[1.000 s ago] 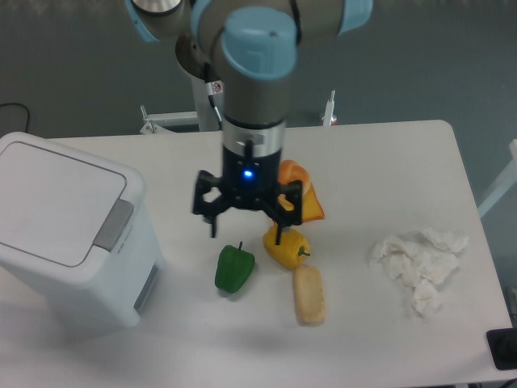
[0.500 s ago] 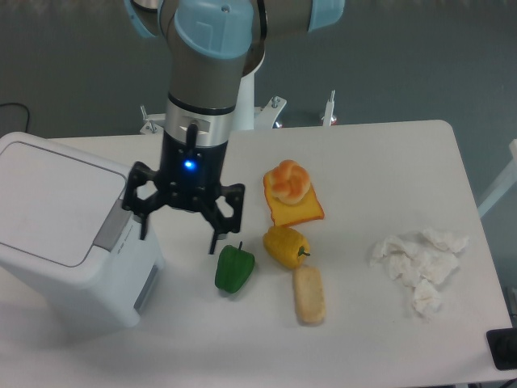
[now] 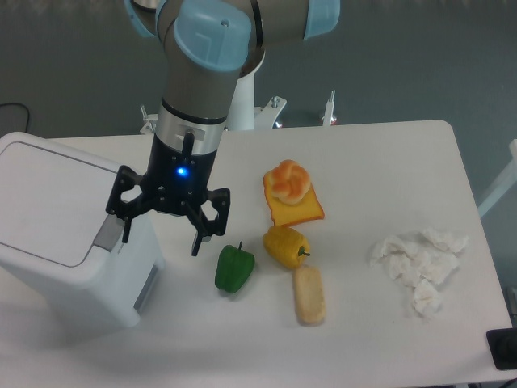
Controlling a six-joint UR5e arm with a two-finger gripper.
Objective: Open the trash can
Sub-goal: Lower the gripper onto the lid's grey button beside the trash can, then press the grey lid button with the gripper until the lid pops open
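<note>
The arm descends from the upper frame, wrist tilted off straight down with a blue indicator light lit on its face. The gripper (image 3: 160,233) hangs beneath the wrist, its two black fingers (image 3: 196,239) spread wide apart, holding nothing.

Hidden and cut-off parts

The gripper (image 3: 160,230) covers part of the grey push-tab (image 3: 105,234) on the trash can (image 3: 56,218), whose left side runs off frame. A dark object (image 3: 502,349) is cut at bottom right.

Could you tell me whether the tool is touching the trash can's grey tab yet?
Cannot tell. In the camera view one finger of the open tool overlaps the tab on the trash can, but the view shows neither contact nor gap.
</note>
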